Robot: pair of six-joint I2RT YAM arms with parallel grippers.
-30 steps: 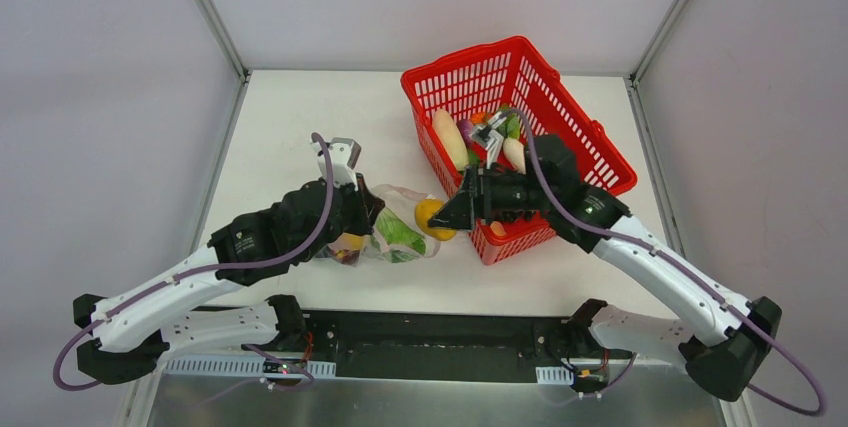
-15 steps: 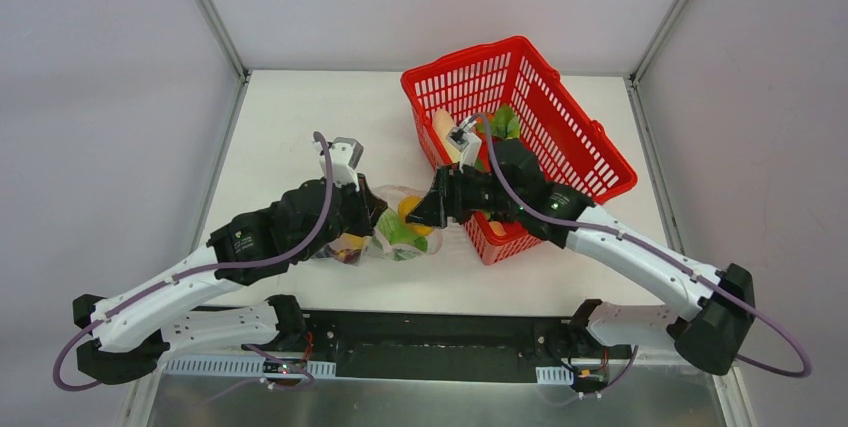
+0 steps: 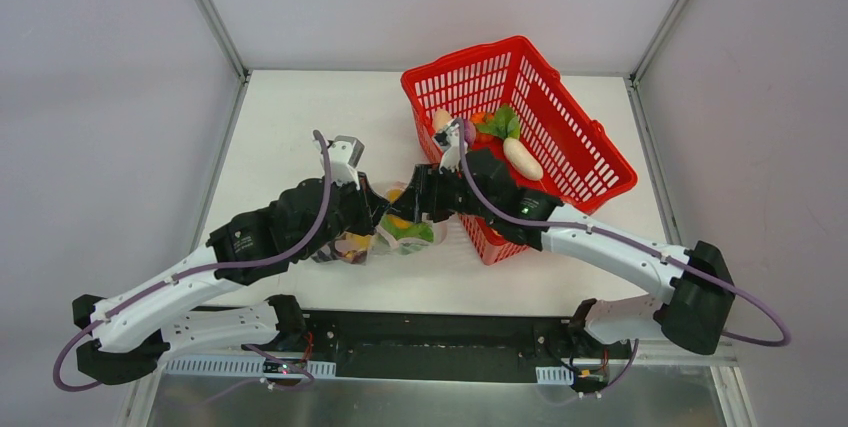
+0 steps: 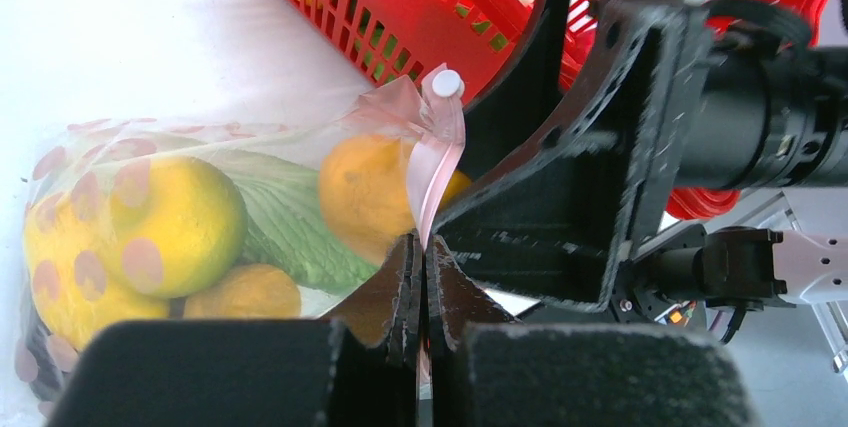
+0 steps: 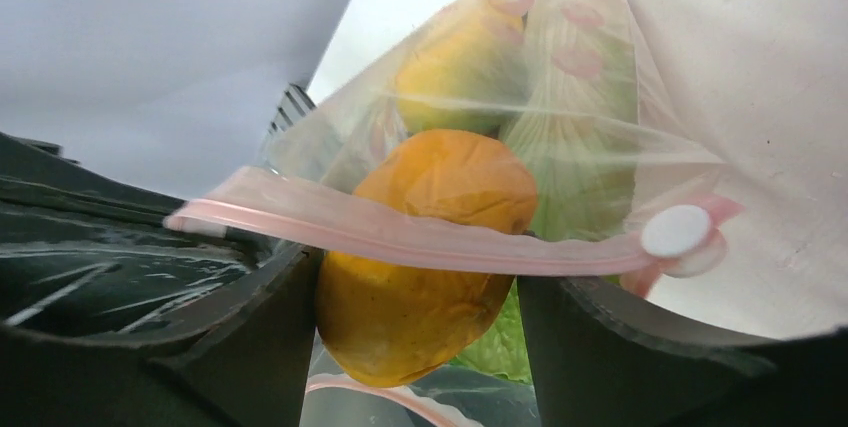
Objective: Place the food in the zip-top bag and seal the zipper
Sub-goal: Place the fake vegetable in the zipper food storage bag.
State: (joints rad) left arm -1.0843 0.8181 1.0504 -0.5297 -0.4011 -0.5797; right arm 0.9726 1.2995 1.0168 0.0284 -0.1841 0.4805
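White table inside a plain grey booth, with the red basket in the upper middle of the top view and the zip-top bag lying dead centre between your two arms.

Your left gripper is clenched flat on the zipper, pinching the pink strip at the end away from its white slider tab. My guess is that's to lift one lip and keep the mouth from sliding around while the other arm loads.

Your right gripper has its jaws spread wide around an orange piece, grasping it right at the mouth. In the right wrist view the strip runs across the front of the fruit, so I'd call it halfway through the opening, not dropped yet.

A yellow round piece and a green leafy one sit deeper in the bag, at the left of the left wrist view. A white piece and more greens lie in the basket, so loading isn't done and sealing comes later.
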